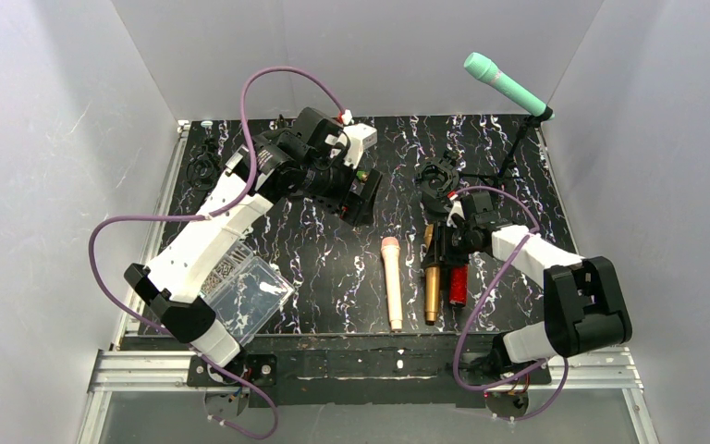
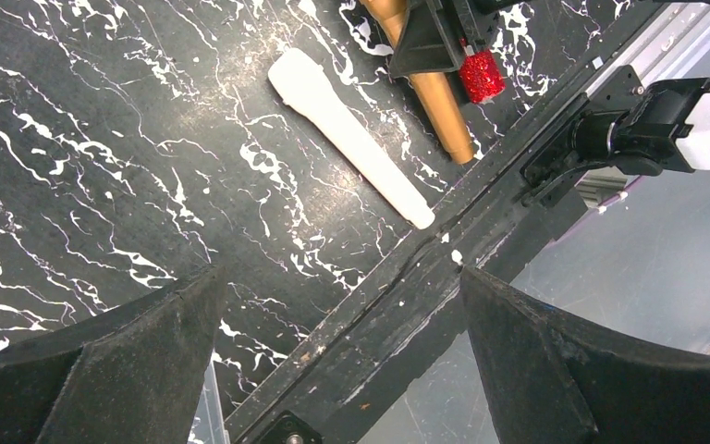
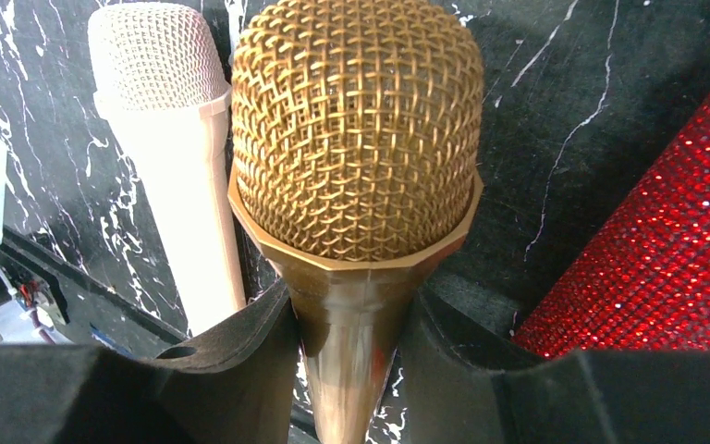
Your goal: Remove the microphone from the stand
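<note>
A teal microphone (image 1: pixel 504 83) sits tilted in the clip of a thin black stand (image 1: pixel 516 153) at the back right, with no gripper near it. My right gripper (image 1: pixel 441 245) (image 3: pixel 351 324) is shut on the neck of a gold microphone (image 1: pixel 432 289) (image 3: pixel 356 129) that lies low over the table's front middle. My left gripper (image 1: pixel 362 199) (image 2: pixel 342 277) hangs open and empty over the middle of the table.
A white microphone (image 1: pixel 392 282) (image 2: pixel 351 139) and a red glitter microphone (image 1: pixel 459 285) (image 3: pixel 666 250) lie on either side of the gold one. A small black holder (image 1: pixel 439 180) stands behind the right gripper. A clear plastic box (image 1: pixel 245 296) sits front left.
</note>
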Robot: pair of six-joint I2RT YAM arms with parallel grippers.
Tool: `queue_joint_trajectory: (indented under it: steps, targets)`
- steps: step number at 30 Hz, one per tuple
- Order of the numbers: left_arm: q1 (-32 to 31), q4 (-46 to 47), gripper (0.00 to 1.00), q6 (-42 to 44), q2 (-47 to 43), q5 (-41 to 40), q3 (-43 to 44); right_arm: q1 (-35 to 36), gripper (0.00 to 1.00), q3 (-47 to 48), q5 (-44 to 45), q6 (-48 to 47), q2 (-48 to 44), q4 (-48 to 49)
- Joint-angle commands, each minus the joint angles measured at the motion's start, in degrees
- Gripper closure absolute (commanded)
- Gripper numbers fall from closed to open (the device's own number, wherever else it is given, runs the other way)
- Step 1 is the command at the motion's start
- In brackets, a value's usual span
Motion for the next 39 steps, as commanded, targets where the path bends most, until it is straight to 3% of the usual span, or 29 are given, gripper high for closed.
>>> queue_joint_trajectory:
  steps: [1, 20, 39]
  targets:
    - [0.4, -3.7, 0.02, -0.4, -0.3, 1.5, 1.2, 0.4, 0.79, 2.5, 1.3, -1.3, 1.0, 0.4]
    - [0.4, -2.4, 0.02, 0.3, -0.9, 0.7, 0.2, 1.4, 0.7, 4.3, 3.3, -1.4, 5.0, -0.1]
    - [0.4, -3.1, 0.02, -0.6, -1.7, 1.7, -0.8, 1.4, 0.53, 4.4, 3.9, -1.9, 4.4, -0.8]
